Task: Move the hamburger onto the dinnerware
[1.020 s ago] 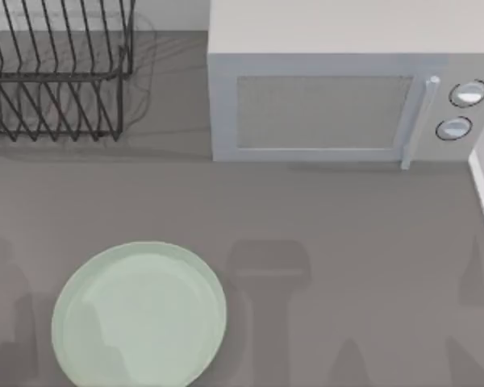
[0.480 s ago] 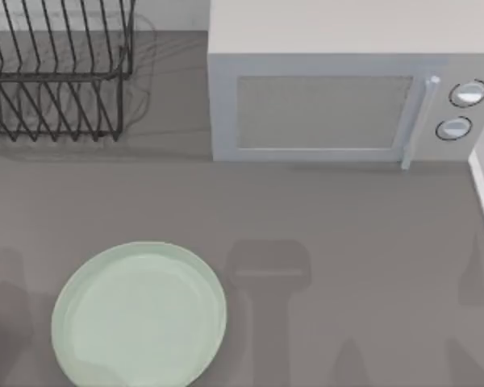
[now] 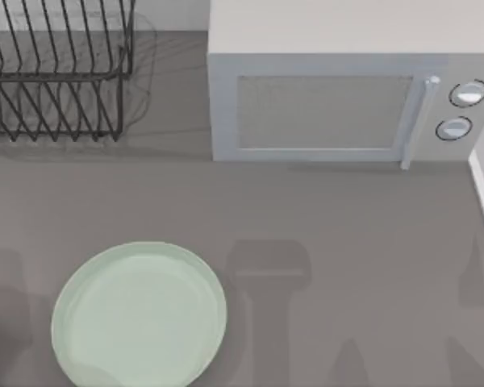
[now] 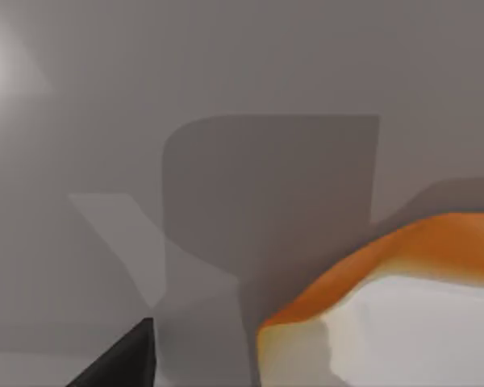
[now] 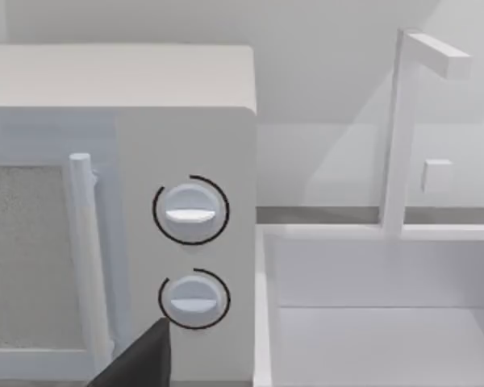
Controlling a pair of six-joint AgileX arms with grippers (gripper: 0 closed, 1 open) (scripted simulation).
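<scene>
The dinnerware [image 3: 139,316], a large pale mint-green plate, lies on the grey table at the front left in the top view. In the left wrist view the hamburger [image 4: 403,298] shows very close as an orange and pale shape on the grey surface. A dark edge of my left gripper [image 4: 121,363] sits beside it, a short gap away. A dark corner of my right gripper [image 5: 141,359] shows in the right wrist view, in front of the microwave's knobs.
A black wire dish rack [image 3: 52,72] stands at the back left. A white microwave [image 3: 339,97] with its door shut fills the back right. Beside it are a white sink [image 5: 379,306] and faucet [image 5: 403,121].
The arm shadow that lay across the plate's left front has slid off toward the left and front edge. The plate, rack and microwave have not moved.
</scene>
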